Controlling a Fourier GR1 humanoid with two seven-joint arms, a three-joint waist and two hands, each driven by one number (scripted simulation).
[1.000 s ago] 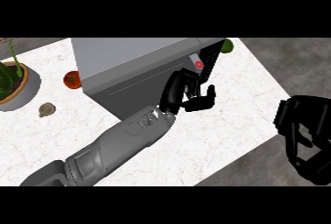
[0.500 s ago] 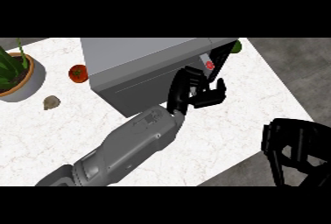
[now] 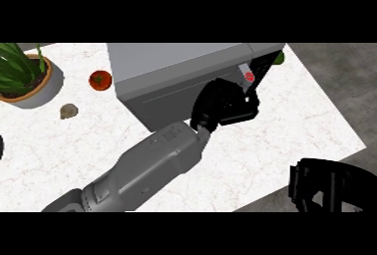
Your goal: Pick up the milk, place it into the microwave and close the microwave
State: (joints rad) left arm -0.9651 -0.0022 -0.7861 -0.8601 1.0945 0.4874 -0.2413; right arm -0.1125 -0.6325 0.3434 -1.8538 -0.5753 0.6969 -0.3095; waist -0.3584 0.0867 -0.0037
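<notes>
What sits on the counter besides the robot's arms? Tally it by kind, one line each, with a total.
Microwave: 1
Potted plant: 1
Small red-orange item: 1
Small brownish lump: 1
Green item behind the microwave, mostly hidden: 1
Dark item cut off at the left edge: 1
Total: 6
No milk shows. The left hand is at the microwave's front; the right hand is at lower right.

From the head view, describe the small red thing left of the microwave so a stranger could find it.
Start at the grey microwave at the counter's back. Just off its left side, before the potted plant, sits a small round red object with a green top. The pebble-like lump nearby is dull brown instead.
</notes>
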